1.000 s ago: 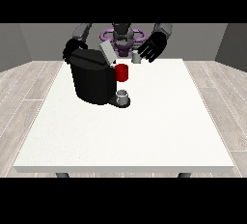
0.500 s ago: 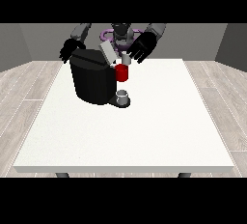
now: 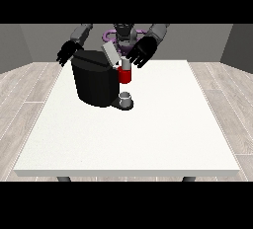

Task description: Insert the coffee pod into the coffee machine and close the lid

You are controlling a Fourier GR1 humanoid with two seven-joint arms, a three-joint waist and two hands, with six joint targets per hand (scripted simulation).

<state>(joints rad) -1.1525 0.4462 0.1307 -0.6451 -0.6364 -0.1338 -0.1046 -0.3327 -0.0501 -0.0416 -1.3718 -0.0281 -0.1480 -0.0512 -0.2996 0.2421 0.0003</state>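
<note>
A black coffee machine [image 3: 96, 82] stands on the white table [image 3: 148, 124], left of centre. Its grey lid [image 3: 110, 54] is raised and tilts up at the machine's top right. A red pod holder with the pale pod at its top sits on the machine's front right, above a small grey cup [image 3: 125, 98] on the drip base. The hand at the view's right [image 3: 142, 51] hovers just right of the lid with its fingers spread, touching or nearly touching it. Beside the machine's upper left corner, the hand at the view's left [image 3: 68, 52] hangs with relaxed fingers. The coffee pod shows beside the hand at the view's right.
The robot's torso [image 3: 123, 36] stands behind the table's far edge. Grey wood floor surrounds the table. White tabletop stretches right of and in front of the machine.
The hand at the view's right has moved left and down toward the machine's lid. The lid still stands raised and tilted. The other hand has barely shifted.
</note>
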